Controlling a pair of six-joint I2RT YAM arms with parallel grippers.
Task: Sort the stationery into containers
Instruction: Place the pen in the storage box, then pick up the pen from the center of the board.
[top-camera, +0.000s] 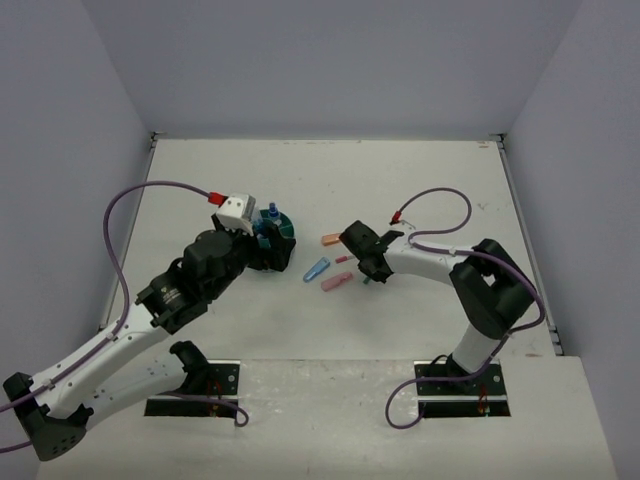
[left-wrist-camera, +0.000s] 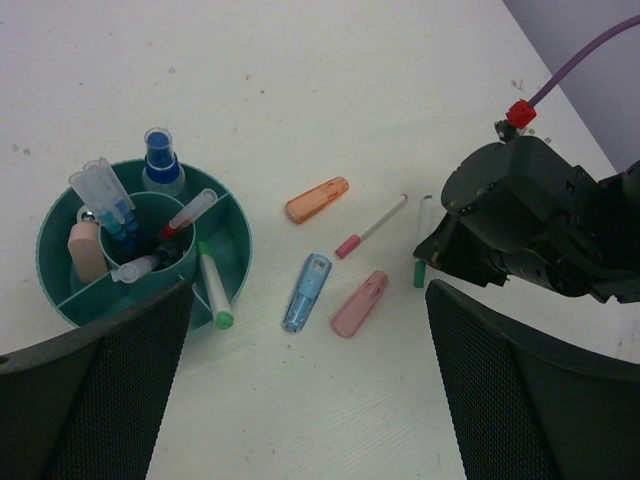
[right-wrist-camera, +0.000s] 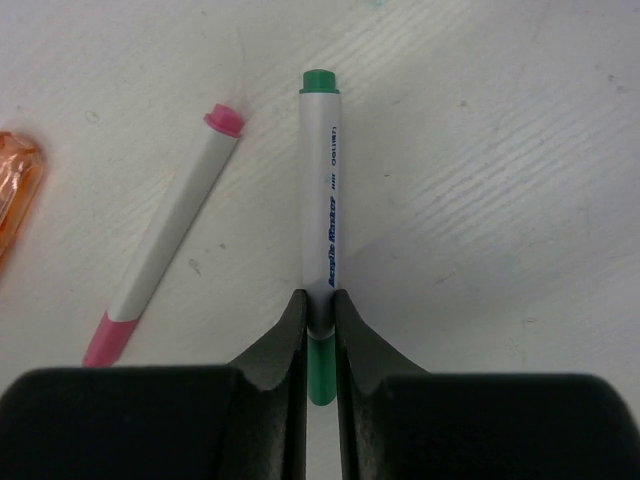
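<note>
Teal organizer (left-wrist-camera: 80, 300); white green-capped pen (right-wrist-camera: 320, 200); orange marker (left-wrist-camera: 316, 199).

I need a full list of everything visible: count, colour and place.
organizer: one, teal, on table.
bottle: one, blue-capped, in organizer's outer ring.
stored pens: several, mixed colours, organizer's cup and ring.
orange marker: one, orange, loose on table.
light-blue marker: one, light blue, loose on table.
pink marker: one, pink, beside the light-blue marker.
pink-capped pen: one, white, near the orange marker.
green-capped pen: one, white, between the right fingers.
left fingers: two, black, open, near the organizer.
right fingers: two, black, shut on the green-capped pen.
</note>
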